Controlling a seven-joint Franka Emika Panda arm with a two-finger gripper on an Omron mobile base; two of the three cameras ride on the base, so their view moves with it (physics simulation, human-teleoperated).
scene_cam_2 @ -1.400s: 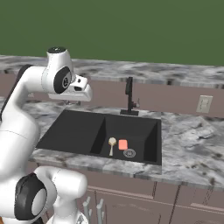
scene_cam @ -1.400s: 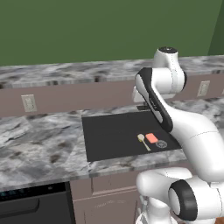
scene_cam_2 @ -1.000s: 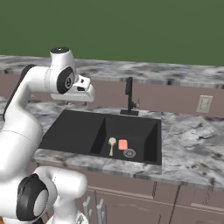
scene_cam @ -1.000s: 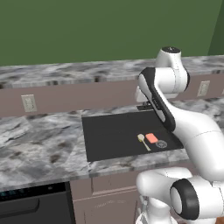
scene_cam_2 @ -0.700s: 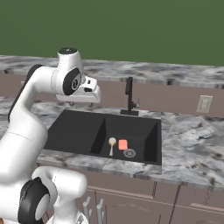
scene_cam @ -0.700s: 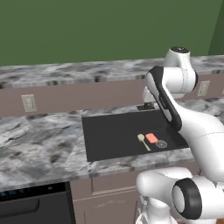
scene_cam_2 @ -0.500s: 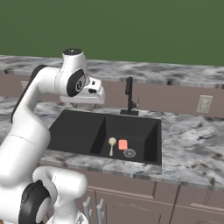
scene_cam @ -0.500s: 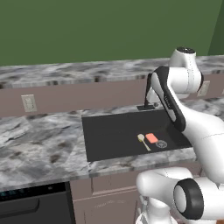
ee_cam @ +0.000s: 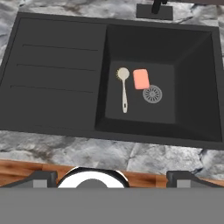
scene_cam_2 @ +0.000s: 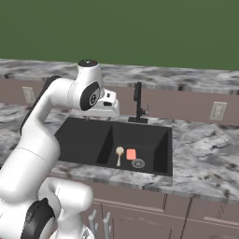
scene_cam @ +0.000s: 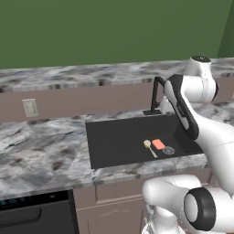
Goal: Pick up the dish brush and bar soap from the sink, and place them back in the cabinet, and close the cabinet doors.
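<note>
Lengthwise, dish brush lies flat, head toward faucet.

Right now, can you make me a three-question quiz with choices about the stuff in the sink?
1. Where is the soap?
A. on the counter
B. in the sink, between brush and drain
C. in the fingers

2. What colour is the soap?
A. blue
B. green
C. pinkish orange

3. How are the robot's fingers?
A. open, holding nothing
B. shut on the brush
C. shut on the soap

Answers:
1 B, it lies on the basin floor beside both.
2 C, the hand view shows it.
3 A, the tips stand far apart above the sink.
</note>
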